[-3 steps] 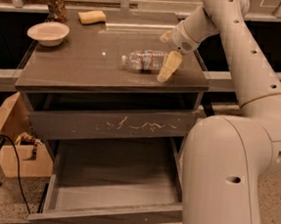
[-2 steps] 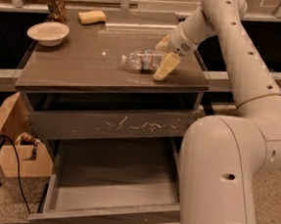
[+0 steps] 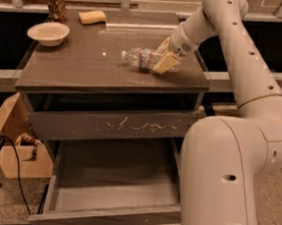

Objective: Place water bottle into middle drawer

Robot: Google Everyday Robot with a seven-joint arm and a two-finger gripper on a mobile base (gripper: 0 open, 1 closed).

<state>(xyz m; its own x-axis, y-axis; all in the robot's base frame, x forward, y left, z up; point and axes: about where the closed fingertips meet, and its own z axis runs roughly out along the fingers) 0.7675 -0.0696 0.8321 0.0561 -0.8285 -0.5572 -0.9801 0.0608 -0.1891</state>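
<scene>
1. Since a second ago the end effector (image 3: 165, 61) has edged left along the bench (image 3: 85, 72) and now sits at the right end of the water bottle (image 3: 142, 58), which has shifted slightly.
2. The water bottle lies on its side near the middle of the bench. Its long axis runs left to right, with the white cap pointing left and the base under the end effector.
3. Whether the end effector is apart or clamped on the bottle, I cannot tell from where I stand.
4. The middle drawer (image 3: 114, 193) hangs open low and near, below the scratched drawer front (image 3: 130, 127), so the carry would go toward me and down.
5. The bottle's red-and-blue band carries no writing I can read, nor does the patterned can (image 3: 56, 6) at the far left.
</scene>
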